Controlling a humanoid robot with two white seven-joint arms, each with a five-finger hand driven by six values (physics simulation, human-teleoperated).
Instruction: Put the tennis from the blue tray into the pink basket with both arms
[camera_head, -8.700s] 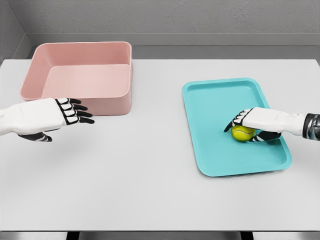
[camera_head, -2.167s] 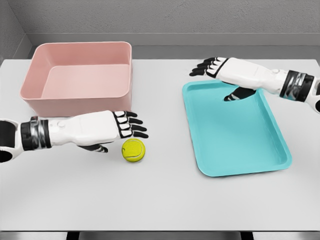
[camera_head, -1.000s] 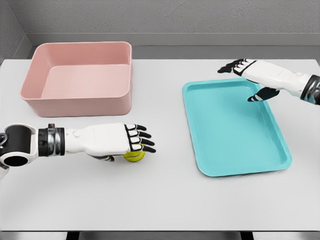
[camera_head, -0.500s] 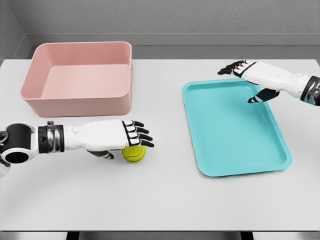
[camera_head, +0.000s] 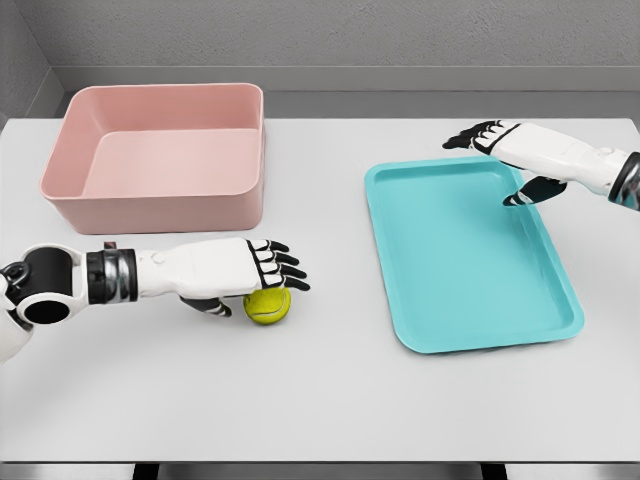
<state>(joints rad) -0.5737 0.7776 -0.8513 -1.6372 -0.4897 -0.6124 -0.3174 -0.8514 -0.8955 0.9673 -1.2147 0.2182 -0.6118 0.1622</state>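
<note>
Where left robot hand (camera_head: 240, 270) covers, tennis ball (camera_head: 267, 305) hides.

I work in a bare, lab-like test space, rendered by a simulator. A plain white bench (camera_head: 330, 400) fills my view, backed by a grey textured wall (camera_head: 350, 30) with a pale ledge along its foot. Nothing domestic shows; the surfaces are flat, clean and evenly lit.
</note>
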